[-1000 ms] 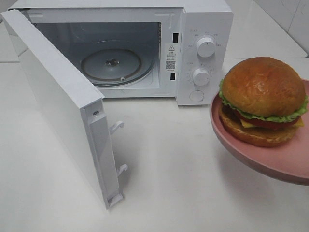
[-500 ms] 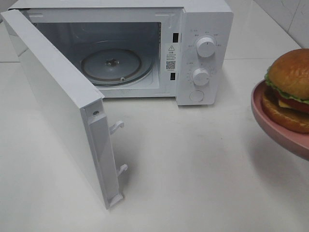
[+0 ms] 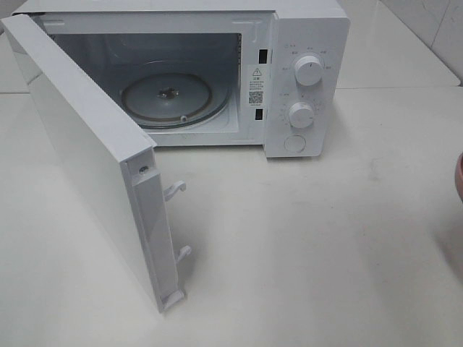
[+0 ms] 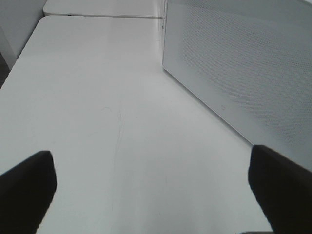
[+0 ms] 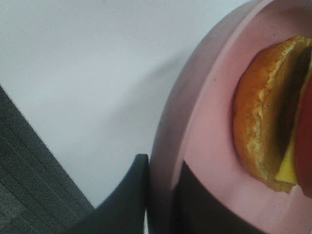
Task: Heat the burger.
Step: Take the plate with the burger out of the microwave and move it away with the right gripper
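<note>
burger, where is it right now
The burger sits on the pink plate pinched by the right arm's jaws, almost entirely past the exterior view's right edge, away from the microwave.

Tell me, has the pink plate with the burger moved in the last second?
Yes. In the high view the pink plate has slid right, away from the microwave, and only a sliver of its rim shows at the right edge.
</note>
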